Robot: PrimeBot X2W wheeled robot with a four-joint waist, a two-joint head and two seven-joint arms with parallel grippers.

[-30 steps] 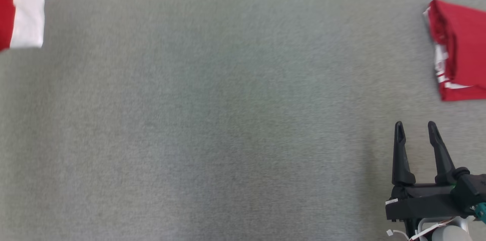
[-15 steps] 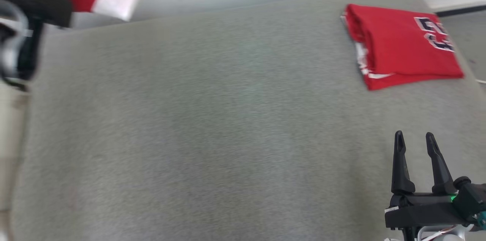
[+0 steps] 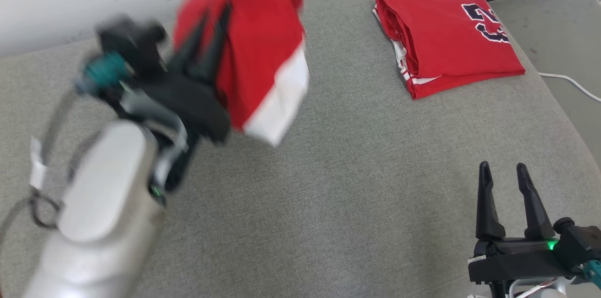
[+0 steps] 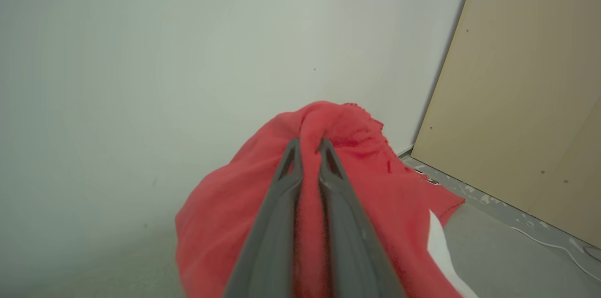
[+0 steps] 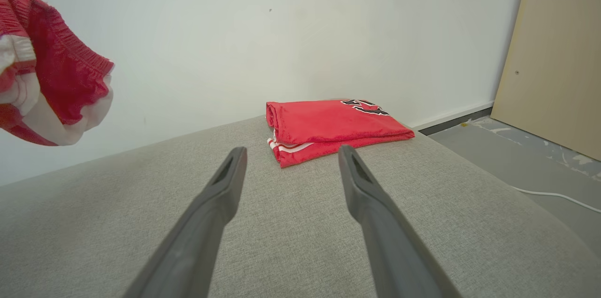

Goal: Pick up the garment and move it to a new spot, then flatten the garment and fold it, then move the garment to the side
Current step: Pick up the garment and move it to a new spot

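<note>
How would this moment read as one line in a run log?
left gripper: shut on red-and-white garment, held in air over grey cushion | right gripper: open, empty | folded red jersey: far right of cushion

Your head camera has swung and tipped over the last second, so don't read the shift as things moving. The jersey [image 3: 450, 40] now shows whole near the worktop's [image 3: 328, 194] far right corner, where a second ago you saw just its left part at the picture's edge. The floor [image 3: 554, 30] and a cable [image 3: 568, 82] have come into view past the right edge. Your left gripper [image 3: 216, 11] and its pale forearm [image 3: 103, 204] have entered the picture; before, you had a scrap of red and white cloth at the upper left. The garment [image 3: 263, 54] now hangs from that gripper, blurred, above the worktop's far left part.
</note>
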